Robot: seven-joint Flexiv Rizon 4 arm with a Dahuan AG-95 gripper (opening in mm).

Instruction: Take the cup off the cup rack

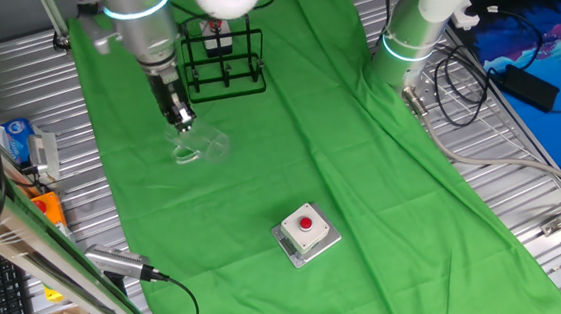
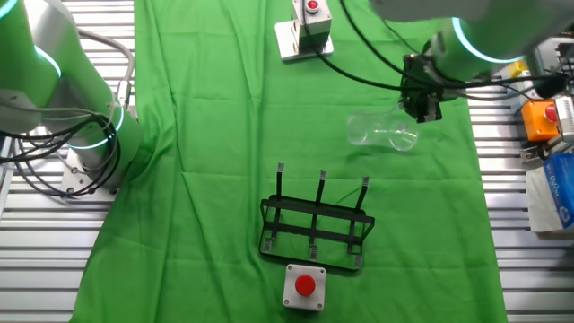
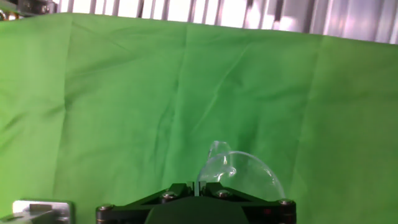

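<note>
So the cup [image 2: 384,133] is already clear of the cup rack [image 2: 316,226]; in the other fixed view it sits up around 1 o'clock from the rack, well apart from it, over the green cloth [image 2: 224,135], and none of the pegs has anything hanging on it. The gripper [image 2: 421,100] is right at the cup's 2 o'clock edge in that view, and in one fixed view it's at about 11 o'clock of the glass, touching or just about. The fingers are still clamped on the handle, though the hand view only shows the black gripper body with the glass poking up behind it. Can't say for sure if the cup is resting on the cloth or hanging just above it; it looks tipped on its side. I'd call the main part done. What's left looks like setting it down properly and backing off.
</note>
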